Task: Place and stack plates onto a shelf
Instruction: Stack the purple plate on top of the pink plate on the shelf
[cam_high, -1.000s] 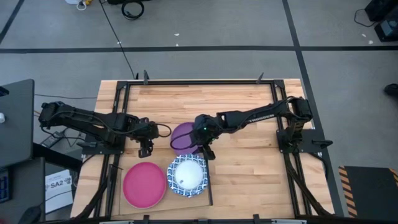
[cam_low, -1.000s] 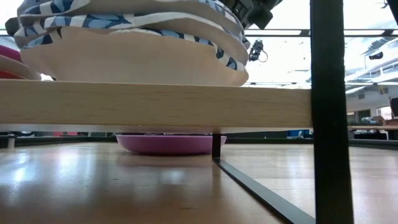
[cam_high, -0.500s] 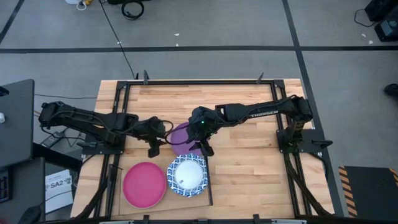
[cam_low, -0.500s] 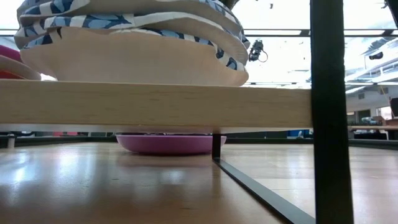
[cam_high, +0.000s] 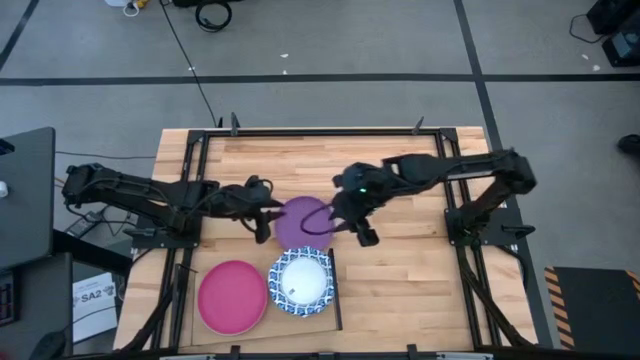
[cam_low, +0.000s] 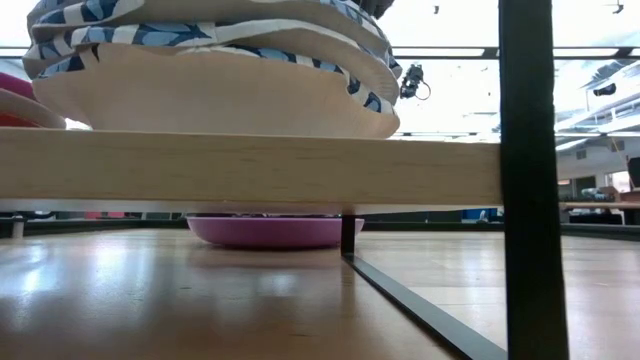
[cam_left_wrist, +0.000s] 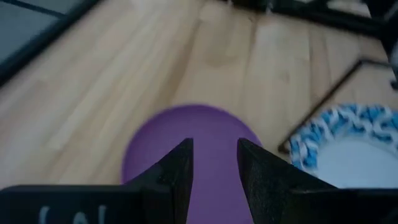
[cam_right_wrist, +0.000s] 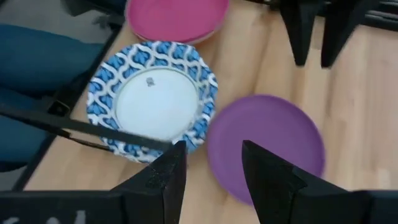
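Observation:
A purple plate (cam_high: 303, 222) lies flat on the slatted tabletop, just beyond the shelf (cam_high: 258, 258); in the low view the purple plate (cam_low: 270, 230) shows under the shelf board (cam_low: 250, 170). On the shelf sit a magenta plate (cam_high: 232, 296) and a stack topped by a white plate with a blue rim (cam_high: 302, 283). My left gripper (cam_high: 262, 215) is open at the purple plate's left rim; in its wrist view the fingers (cam_left_wrist: 183, 162) frame the plate (cam_left_wrist: 211, 134). My right gripper (cam_high: 360, 232) is open, just right of the plate. My left gripper hangs open over the purple plate's left rim (cam_high: 279, 222), coming in from the table's left. Whether a finger touches the rim, I cannot tell.
Dark frame rails (cam_high: 455, 190) run along both sides of the table. The shelf's dark post (cam_low: 525, 180) stands at its right corner. Bare wood (cam_high: 400, 280) lies right of the shelf and toward the far edge. A monitor (cam_high: 25, 190) stands off the table's left.
My left gripper has moved toward the table's right, up to the purple plate's left rim. My right gripper has drawn back from the plate's right edge toward the table's right. The whole plate now shows, lying on the table.

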